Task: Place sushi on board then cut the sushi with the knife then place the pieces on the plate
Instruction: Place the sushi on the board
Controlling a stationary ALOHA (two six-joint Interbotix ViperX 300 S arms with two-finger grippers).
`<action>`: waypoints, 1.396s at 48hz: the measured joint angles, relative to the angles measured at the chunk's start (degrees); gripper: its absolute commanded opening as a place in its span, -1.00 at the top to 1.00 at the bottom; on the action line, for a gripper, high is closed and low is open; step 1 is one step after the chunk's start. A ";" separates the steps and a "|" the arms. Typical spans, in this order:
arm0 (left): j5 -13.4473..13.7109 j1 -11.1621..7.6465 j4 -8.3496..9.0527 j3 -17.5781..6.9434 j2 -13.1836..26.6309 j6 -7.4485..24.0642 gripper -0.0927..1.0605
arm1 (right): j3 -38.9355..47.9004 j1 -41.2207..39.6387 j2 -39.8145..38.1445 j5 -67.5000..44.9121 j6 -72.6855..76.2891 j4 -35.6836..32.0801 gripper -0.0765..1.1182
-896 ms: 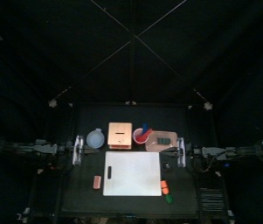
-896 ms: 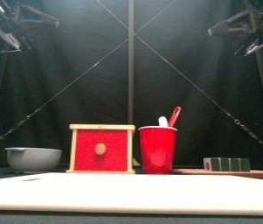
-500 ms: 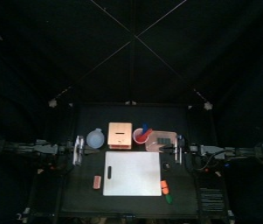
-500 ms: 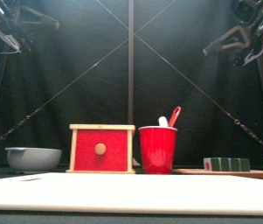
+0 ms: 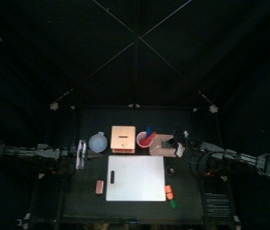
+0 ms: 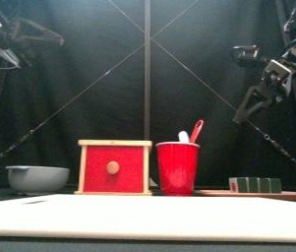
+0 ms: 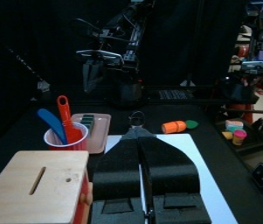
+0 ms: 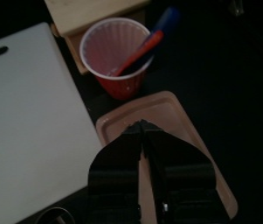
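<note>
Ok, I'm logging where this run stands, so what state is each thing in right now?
sushi roll: whole, lying on the pink tray
white board: bare
knives: standing in the red cup
box drawer: shut
left gripper: shut, empty
right gripper: shut, empty, above the tray

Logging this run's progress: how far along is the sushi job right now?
Done: nothing yet; the board is bare. In hand: the right gripper hangs over the tray, fingers shut, empty. To do: everything; the sushi sits uncut on the tray, both knives stand in the cup. The left gripper rests at the left side.
</note>
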 measured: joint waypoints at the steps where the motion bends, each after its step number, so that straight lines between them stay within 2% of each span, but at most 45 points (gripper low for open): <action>1: 0.00 0.09 0.00 0.00 0.00 0.00 0.88 | 0.18 -0.09 0.35 0.00 0.09 -0.18 -0.09; 13: 0.00 0.62 0.00 0.44 0.00 0.09 0.88 | 1.41 -0.97 4.83 0.00 0.35 -3.25 -0.74; 18: 0.00 0.79 0.09 0.53 0.00 0.09 0.88 | 1.49 -1.41 7.73 -0.18 0.26 -3.78 -0.89; 57: 0.00 2.02 0.09 1.23 0.00 -0.09 0.88 | 0.44 -5.54 28.48 -5.45 0.09 -5.80 -0.85; 61: 0.00 2.11 0.00 1.23 0.00 0.09 0.88 | 0.00 -5.54 29.88 -5.54 0.18 -5.80 -0.81; 67: 0.00 2.11 0.00 1.23 0.00 0.00 0.88 | -0.18 -5.54 31.11 -5.54 0.18 -5.80 -0.63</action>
